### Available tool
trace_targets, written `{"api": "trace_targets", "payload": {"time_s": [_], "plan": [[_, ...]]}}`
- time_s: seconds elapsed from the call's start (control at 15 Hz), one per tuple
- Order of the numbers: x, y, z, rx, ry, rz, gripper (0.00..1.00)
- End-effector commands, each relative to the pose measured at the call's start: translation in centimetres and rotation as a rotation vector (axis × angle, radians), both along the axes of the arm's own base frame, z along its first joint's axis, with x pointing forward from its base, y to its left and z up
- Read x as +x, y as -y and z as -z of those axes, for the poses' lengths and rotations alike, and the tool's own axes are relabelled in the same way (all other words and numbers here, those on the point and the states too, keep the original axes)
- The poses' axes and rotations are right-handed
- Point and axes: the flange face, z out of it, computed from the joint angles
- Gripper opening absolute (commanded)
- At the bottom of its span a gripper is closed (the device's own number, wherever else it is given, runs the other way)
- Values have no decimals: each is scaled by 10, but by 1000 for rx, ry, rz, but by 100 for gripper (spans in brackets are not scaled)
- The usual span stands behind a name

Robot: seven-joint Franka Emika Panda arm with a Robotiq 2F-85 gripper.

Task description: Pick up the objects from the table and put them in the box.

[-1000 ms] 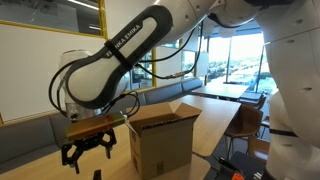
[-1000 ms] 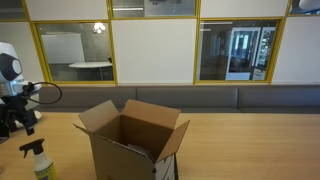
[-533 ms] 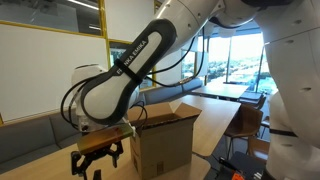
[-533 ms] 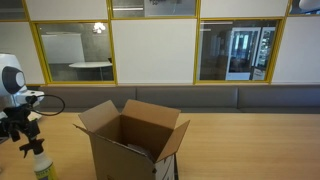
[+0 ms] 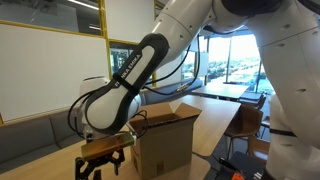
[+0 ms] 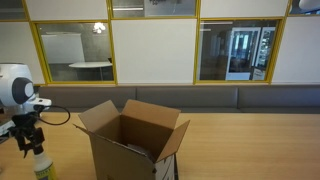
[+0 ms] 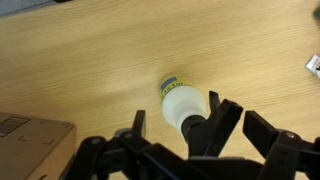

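Pale wood bench [image 6: 250, 145] carries brown box [image 6: 130, 140], flaps open, w/ hand [image 7: 185, 118] spread wide right over white spray bottle [image 7: 182, 103], which stands upright on bench near box, fingers either side, contact can't be told.

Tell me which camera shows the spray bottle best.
Wrist view: the spray bottle sits mid-frame, clear from above. In an exterior view its head and body show, at the bottom edge; elsewhere I can't see it.
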Motion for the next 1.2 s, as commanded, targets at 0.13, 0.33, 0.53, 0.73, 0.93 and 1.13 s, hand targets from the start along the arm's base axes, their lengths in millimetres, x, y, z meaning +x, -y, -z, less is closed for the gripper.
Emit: {"api": "trace_targets", "payload": {"time_s": [0.13, 0.33, 0.53, 0.73, 0.93, 1.13], "plan": [[16, 8, 14, 33, -3, 4, 100], [27, 16, 13, 21, 10, 8, 100], [37, 22, 8, 21, 27, 21, 100], [45, 26, 4, 27, 37, 28, 100], [47, 25, 4, 38, 35, 26, 100], [47, 23, 5, 65, 30, 19, 100]]}}
